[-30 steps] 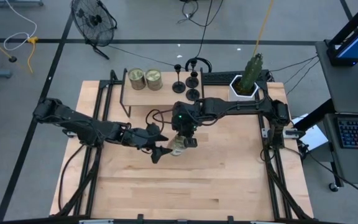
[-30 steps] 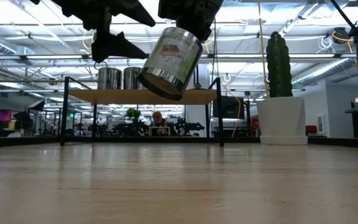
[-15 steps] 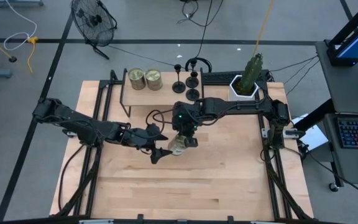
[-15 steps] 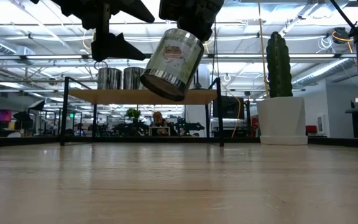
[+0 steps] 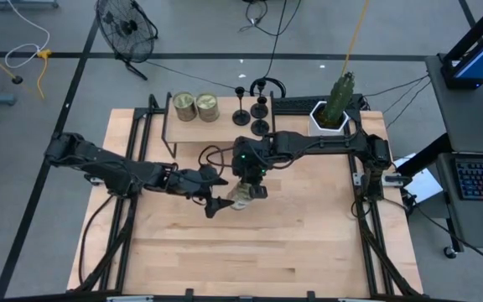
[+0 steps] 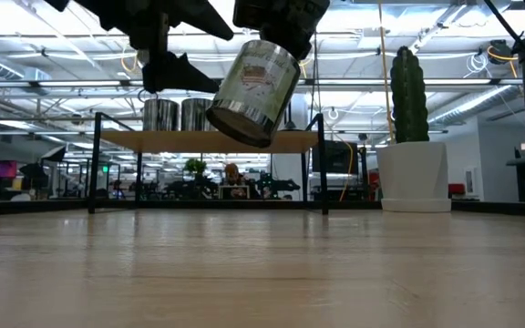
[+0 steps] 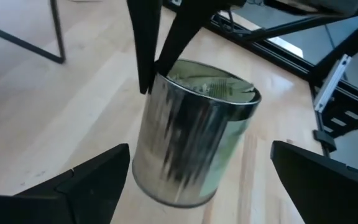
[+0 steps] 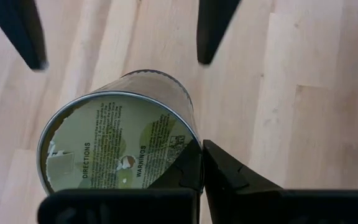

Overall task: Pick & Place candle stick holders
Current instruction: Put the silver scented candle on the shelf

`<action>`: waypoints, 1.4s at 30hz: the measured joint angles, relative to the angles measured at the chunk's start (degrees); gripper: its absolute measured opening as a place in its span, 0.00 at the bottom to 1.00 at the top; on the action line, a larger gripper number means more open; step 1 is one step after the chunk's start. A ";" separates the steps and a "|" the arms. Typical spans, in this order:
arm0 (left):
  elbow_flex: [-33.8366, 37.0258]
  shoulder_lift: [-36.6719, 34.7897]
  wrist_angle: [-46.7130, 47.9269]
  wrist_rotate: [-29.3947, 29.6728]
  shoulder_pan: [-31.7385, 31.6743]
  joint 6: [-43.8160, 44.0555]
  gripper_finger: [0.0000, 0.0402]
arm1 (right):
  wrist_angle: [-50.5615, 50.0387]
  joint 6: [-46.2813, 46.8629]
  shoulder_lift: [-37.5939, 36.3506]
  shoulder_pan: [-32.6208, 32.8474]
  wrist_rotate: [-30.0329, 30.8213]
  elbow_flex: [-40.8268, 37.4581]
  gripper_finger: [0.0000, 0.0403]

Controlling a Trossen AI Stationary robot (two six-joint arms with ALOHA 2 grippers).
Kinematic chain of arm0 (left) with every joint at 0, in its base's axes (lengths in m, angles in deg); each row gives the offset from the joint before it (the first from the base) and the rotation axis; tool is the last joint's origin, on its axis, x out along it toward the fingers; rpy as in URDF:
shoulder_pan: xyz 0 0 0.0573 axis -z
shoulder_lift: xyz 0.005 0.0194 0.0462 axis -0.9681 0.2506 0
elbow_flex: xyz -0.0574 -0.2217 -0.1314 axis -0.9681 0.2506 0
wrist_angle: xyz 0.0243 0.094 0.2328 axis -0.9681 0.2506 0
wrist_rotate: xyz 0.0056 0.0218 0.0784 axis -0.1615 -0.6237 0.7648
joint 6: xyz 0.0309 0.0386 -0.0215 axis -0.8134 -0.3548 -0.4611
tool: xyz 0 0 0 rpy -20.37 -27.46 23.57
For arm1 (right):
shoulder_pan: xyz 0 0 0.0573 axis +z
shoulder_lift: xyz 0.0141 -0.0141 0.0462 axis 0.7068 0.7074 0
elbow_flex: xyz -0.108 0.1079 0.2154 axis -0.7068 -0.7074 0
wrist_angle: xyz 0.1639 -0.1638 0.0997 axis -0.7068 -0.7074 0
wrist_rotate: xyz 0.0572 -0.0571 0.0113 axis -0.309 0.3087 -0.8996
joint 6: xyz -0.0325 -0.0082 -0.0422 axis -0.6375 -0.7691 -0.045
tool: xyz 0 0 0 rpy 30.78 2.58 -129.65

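Right pincer (image 5: 243, 195) clamped on tilted jar candle (image 6: 252, 91), aloft over table (image 5: 309, 243) centre. Left pincer (image 5: 218, 194) spread wide at the jar's 9 o'clock, not touching. Candle stick holders (image 5: 259, 113) standing at table's 12 o'clock edge.

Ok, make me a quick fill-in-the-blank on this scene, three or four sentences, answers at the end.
1. The jar candle hangs tilted in the air, pinched at its rim by the ____ gripper.
2. The left gripper has its fingers spread ____ on either side of that jar.
3. Two more jar candles stand on the small ____.
4. The potted cactus stands in a ____ pot.

Missing words: right; open; shelf; white
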 joint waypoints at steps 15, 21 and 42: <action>-0.07 6.22 -7.33 -8.09 -3.13 -1.63 1.00 | 2.52 -0.74 0.07 0.33 -4.79 0.00 0.00; -0.05 8.24 -10.78 -12.63 -4.52 -1.42 1.00 | 3.64 -0.83 0.07 0.31 -5.66 0.00 0.00; 0.09 9.30 -16.43 -13.60 -4.52 3.40 0.99 | 3.39 -1.05 0.02 0.37 -6.97 0.00 0.00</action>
